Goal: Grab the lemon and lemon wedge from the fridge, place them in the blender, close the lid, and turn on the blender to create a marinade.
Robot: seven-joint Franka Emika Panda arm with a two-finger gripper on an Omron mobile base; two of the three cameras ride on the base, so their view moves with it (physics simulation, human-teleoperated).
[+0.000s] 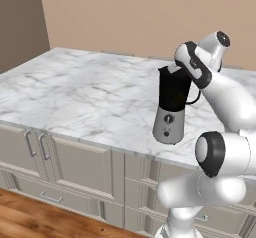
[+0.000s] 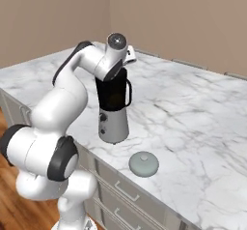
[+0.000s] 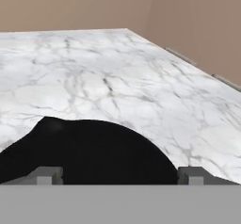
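The blender (image 1: 173, 94), a black jug on a silver-grey base, stands near the front edge of the marble counter (image 1: 80, 97). Its top carries no lid. My gripper (image 3: 120, 175) hovers just over the jug's mouth (image 3: 94, 148), open, its two fingertips (image 3: 45, 175) set wide apart with nothing between them. The jug's inside looks plain black, so I cannot tell what lies in it. The pale grey-green lid (image 2: 144, 165) rests flat on the counter, in front of the blender (image 2: 114, 103) and to its right. The lemon, lemon wedge and fridge are out of view.
The marble counter (image 2: 193, 113) stretches wide around the blender, bounded by beige walls at the back. Below its front edge run cabinet drawers and doors (image 1: 75, 167). My own arm (image 2: 67, 93) arches over the counter's front edge to the jug.
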